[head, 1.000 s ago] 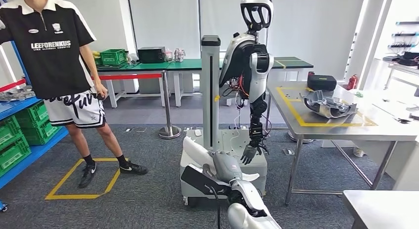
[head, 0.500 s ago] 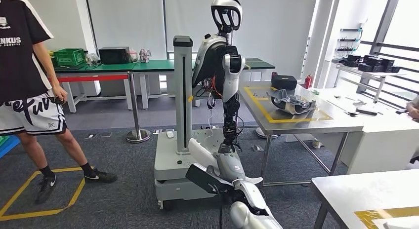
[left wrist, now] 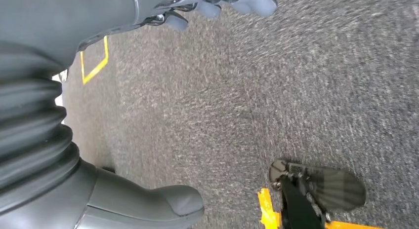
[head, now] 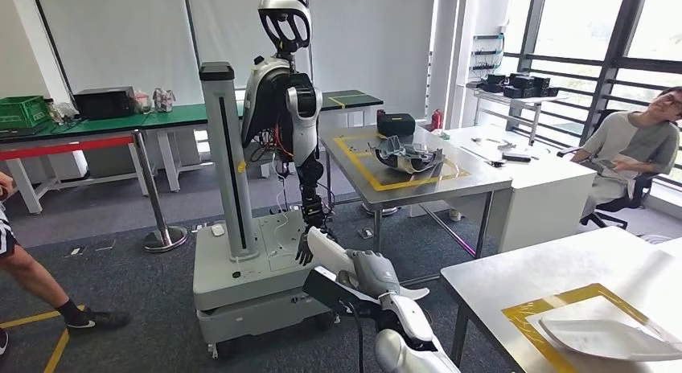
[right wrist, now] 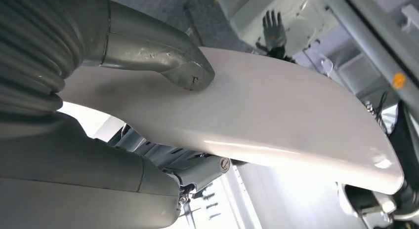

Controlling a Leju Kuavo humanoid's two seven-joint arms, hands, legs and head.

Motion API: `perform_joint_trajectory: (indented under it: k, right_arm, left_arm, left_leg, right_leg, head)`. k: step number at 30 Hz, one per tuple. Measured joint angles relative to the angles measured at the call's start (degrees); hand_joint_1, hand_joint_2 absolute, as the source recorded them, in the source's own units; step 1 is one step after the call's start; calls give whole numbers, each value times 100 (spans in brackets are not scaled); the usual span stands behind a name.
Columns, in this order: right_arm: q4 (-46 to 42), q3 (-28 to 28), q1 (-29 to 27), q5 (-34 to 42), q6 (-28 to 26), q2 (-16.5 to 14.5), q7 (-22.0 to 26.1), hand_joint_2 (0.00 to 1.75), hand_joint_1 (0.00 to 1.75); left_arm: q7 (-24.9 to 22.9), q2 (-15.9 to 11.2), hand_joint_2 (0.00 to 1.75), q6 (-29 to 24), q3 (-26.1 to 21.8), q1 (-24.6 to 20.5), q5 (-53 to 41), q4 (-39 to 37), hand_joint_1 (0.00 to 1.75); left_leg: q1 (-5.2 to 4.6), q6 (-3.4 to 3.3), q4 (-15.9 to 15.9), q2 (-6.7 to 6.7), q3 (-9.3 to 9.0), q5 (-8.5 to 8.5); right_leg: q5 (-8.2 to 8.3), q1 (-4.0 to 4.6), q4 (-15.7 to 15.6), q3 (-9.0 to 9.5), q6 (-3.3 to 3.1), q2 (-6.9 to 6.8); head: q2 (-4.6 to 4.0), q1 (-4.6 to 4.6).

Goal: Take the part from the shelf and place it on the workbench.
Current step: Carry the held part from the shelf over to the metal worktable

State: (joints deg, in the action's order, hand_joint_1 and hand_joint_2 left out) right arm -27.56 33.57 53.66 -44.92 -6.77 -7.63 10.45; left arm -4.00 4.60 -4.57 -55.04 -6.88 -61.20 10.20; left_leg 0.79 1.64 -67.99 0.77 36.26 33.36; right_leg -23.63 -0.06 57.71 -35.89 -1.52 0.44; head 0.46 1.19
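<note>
The whole head view has swung right since a second ago, so this is the camera turning, not the things: the person in the black and white shirt has slid to the far left edge, where a bare leg and dark shoe [head: 48, 297] show, and a near steel workbench with a yellow tape rectangle [head: 523, 280] has come in at the right, along with a seated person in a grey shirt [head: 635, 148].

At the left, the left hand [left wrist: 217, 4] hangs over coarse grey carpet [left wrist: 247, 91], its fingers apart and holding nothing. At the centre stands a second silver humanoid robot on a grey wheeled base [head: 281, 92]. Just right of it, low and near, the right hand [head: 371, 272] grips the smooth, glossy white curved panel [right wrist: 257, 120], thumb pressed on its broad face. A similar white panel [head: 603, 337] lies inside the tape rectangle.
</note>
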Motion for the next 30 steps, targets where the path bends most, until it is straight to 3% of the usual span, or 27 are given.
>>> perform_joint_trajectory:
  k: [2,3,5,7,9,11,13,15,17,18,19,21,23,24,26,28,30]
  right_arm:
    - [1,0,-19,0,1,-8,1,175,175]
    - [2,0,-34,0,2,-8,1,175,175]
    - [2,-1,-50,3,-2,-8,-3,175,175]
    - [2,-8,-40,9,-26,-7,-10,175,175]
    - [5,-28,-31,10,-77,-4,-9,175,175]
    - [25,-68,-27,7,-125,22,-4,175,175]
    - [61,-100,-3,-7,-166,55,-31,175,175]
    - [99,-107,32,-24,-196,61,-84,175,175]
    - [139,-108,43,-28,-201,57,-128,175,175]
    - [163,-109,41,-28,-200,55,-149,175,175]
    - [189,-115,40,-28,-198,56,-171,175,175]
    - [228,-139,43,-32,-199,60,-201,175,175]
    - [241,-172,50,-36,-203,58,-206,175,175]
    - [247,-189,52,-37,-206,60,-208,175,175]
    - [266,-222,53,-45,-212,78,-211,175,175]
    - [282,-251,55,-61,-223,102,-217,175,175]
    - [286,-269,62,-78,-239,108,-228,175,175]
  left_arm:
    - [-1,-2,175,-1,0,33,0,-1,0]
    - [-2,-5,175,-2,0,48,0,-1,0]
    - [2,-7,175,-2,0,60,0,-1,0]
    - [12,-5,175,-2,0,54,2,-2,0]
    - [20,-2,175,-3,0,51,6,-3,0]
    - [26,3,175,-5,-1,52,25,-3,0]
    - [34,5,175,-6,-2,55,51,-1,0]
    - [42,-1,175,-7,-2,73,74,2,0]
    - [46,-11,175,-8,-2,94,96,3,0]
    - [52,-15,175,-8,-3,97,103,3,0]
    - [63,-16,175,-8,-3,97,105,3,0]
    - [85,-11,175,-8,-4,97,105,3,0]
    - [101,-6,175,-7,-4,92,105,3,0]
    - [104,-4,175,-7,-4,86,105,3,0]
    - [100,-4,175,-6,-4,66,102,4,0]
    - [76,-2,175,-5,-4,48,78,4,0]
    - [29,5,175,-2,-4,42,48,1,0]
  left_leg:
    - [2,10,-615,-56,327,185]
    - [3,9,-660,-63,372,121]
    - [20,4,-123,-132,154,-274]
    - [50,-6,583,-382,-167,-554]
    - [52,-46,826,-511,-284,-568]
    - [41,-127,845,-388,-294,-592]
    - [42,-218,873,-256,-301,-618]
    - [19,-276,882,-112,-301,-618]
    - [-7,-300,880,42,-301,-605]
    - [-14,-306,879,115,-303,-598]
    - [-20,-307,878,184,-309,-589]
    - [-29,-291,876,313,-338,-562]
    - [-54,-247,874,425,-365,-527]
    - [-64,-218,877,475,-377,-515]
    - [-65,-159,893,569,-407,-499]
    - [-44,-95,788,422,-382,-404]
    - [-24,-46,269,98,-146,-124]
  right_leg:
    - [2,0,3,-3,-9,148]
    - [2,-5,8,-4,-7,224]
    - [-1,-27,33,-5,16,373]
    - [-10,-37,80,-36,76,503]
    - [8,-43,94,-91,158,624]
    - [38,-65,82,-133,233,705]
    - [-96,-50,311,-265,279,473]
    - [-451,-24,1011,-606,301,122]
    - [-723,-24,1736,-953,310,8]
    - [-729,-23,1864,-1012,304,-4]
    - [-629,-21,1741,-941,290,-15]
    - [-287,5,946,-505,238,-138]
    - [-93,62,250,-116,168,-318]
    - [-81,88,110,-42,137,-360]
    - [-73,103,78,-37,78,-255]
    - [-49,73,35,-9,16,-141]
    - [-33,27,6,19,-26,-31]
  head:
    - [0,2]
    - [0,2]
    - [0,1]
    - [0,2]
    - [0,2]
    - [0,1]
    - [0,-14]
    - [0,-28]
    - [0,-29]
    - [0,-29]
    - [0,-29]
    - [0,-29]
    - [0,-28]
    - [0,-28]
    - [0,-29]
    - [0,-27]
    - [0,-24]
